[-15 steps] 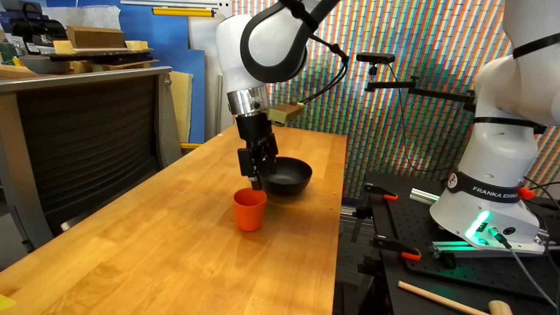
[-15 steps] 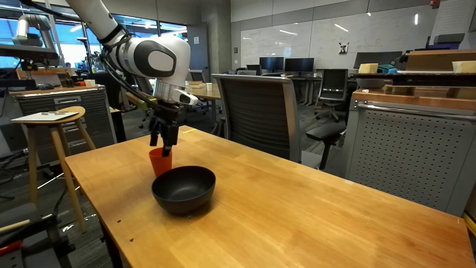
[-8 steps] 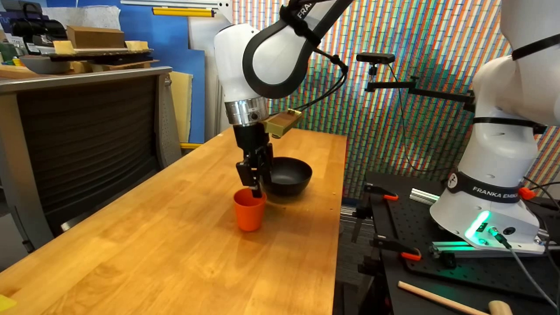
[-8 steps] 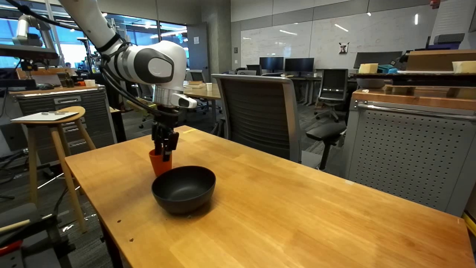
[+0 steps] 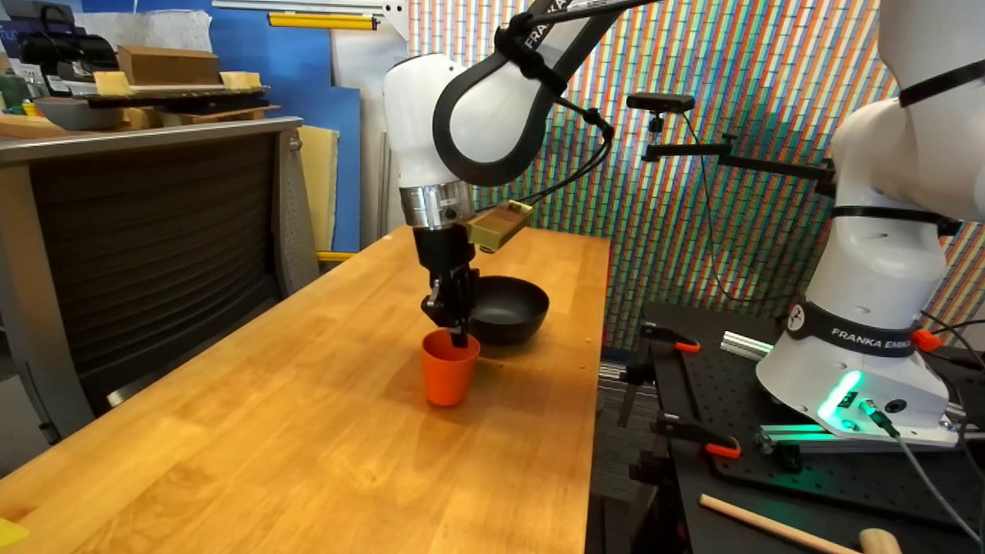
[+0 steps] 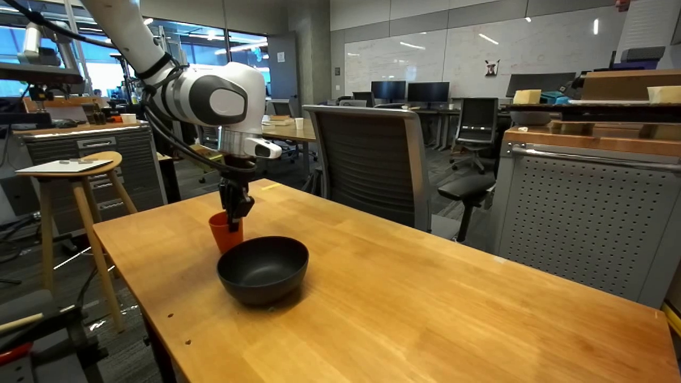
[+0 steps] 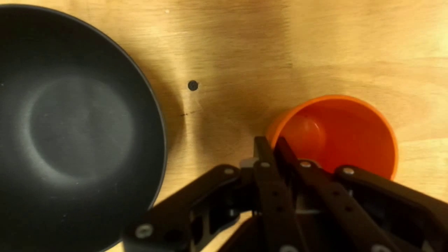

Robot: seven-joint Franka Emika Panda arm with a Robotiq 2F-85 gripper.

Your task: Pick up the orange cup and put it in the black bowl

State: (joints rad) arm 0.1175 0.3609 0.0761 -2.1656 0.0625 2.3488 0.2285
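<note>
Black pincer (image 7: 271, 142) grasps tapered orange plastic cup (image 7: 344, 136) by rim
Round black bowl (image 7: 80, 126) lies near the cup's gripped side.

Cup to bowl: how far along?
Done: the claw is lined up, straddling the rim of the orange cup in the wrist view.
In hand: the grasp; jaws look shut on that rim.
Left: lift, carry, release. The cup seems to rest on the table, beside the black bowl, not in it.
</note>
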